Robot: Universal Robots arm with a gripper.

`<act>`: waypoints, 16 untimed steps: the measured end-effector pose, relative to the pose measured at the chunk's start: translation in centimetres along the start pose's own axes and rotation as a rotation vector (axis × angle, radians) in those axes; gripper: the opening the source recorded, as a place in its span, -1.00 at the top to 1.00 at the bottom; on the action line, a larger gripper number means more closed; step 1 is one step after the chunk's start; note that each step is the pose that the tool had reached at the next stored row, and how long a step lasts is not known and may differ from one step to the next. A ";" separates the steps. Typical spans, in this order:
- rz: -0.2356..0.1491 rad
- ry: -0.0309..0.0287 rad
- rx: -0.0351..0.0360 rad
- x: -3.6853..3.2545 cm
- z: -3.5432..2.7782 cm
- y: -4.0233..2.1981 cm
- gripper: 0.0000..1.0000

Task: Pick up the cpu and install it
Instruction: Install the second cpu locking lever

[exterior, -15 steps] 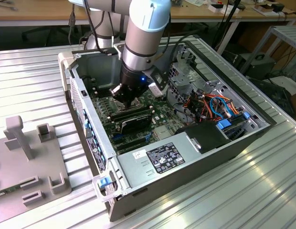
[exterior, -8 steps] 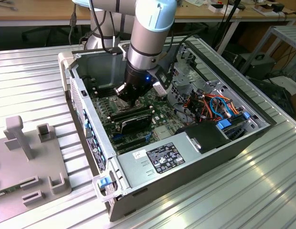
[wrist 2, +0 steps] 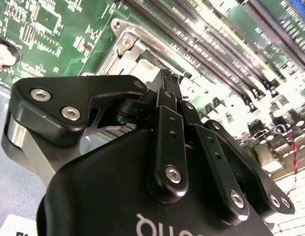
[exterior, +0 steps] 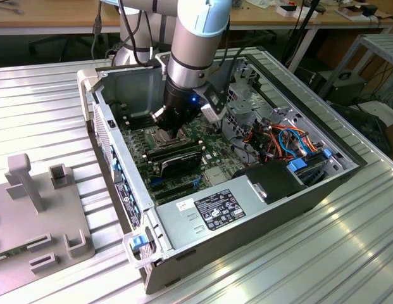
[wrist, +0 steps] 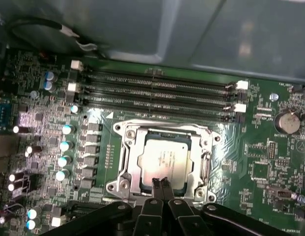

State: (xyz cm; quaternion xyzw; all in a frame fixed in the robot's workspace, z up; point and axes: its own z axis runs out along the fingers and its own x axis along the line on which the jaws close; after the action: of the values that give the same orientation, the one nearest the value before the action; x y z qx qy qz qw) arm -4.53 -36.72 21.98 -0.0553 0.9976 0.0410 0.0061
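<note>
Blocking the exterior view of the socket, the arm reaches into the computer case (exterior: 259, 209). In the first wrist view the gripper (wrist: 160, 183), fingertips pressed together and holding nothing, overlaps one edge of the cpu (wrist: 162, 156), which lies seated in its socket frame (wrist: 124, 147) beside the memory slots (wrist: 157, 93)

We recorded a ribbed metal table (exterior: 323, 253); on it lay an open computer case (exterior: 247, 221) and a grey fixture plate (exterior: 31, 215) with upright blocks.
</note>
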 end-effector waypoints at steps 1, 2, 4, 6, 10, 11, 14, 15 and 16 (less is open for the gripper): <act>0.000 0.0001 0.0001 -0.02 -0.01 0.18 0.79; 0.000 0.0001 0.0001 -0.05 -0.01 0.46 0.79; 0.000 0.0000 -0.0001 -0.10 -0.01 0.85 0.79; 0.000 0.0000 0.0000 -0.15 -0.06 1.11 0.79; 0.000 0.0012 0.0000 -0.28 -0.55 1.23 0.79; 0.000 0.0014 -0.0001 -0.29 -0.77 1.25 0.79; 0.000 0.0023 -0.0001 -0.30 -1.56 1.31 0.79; 0.000 0.0025 -0.0001 -0.31 -1.72 1.33 0.79; 0.000 0.0025 -0.0002 -0.31 -1.79 1.33 0.79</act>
State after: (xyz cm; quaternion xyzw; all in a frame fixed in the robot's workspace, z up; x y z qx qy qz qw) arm -4.38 -35.52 23.88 -0.0553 0.9976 0.0410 0.0048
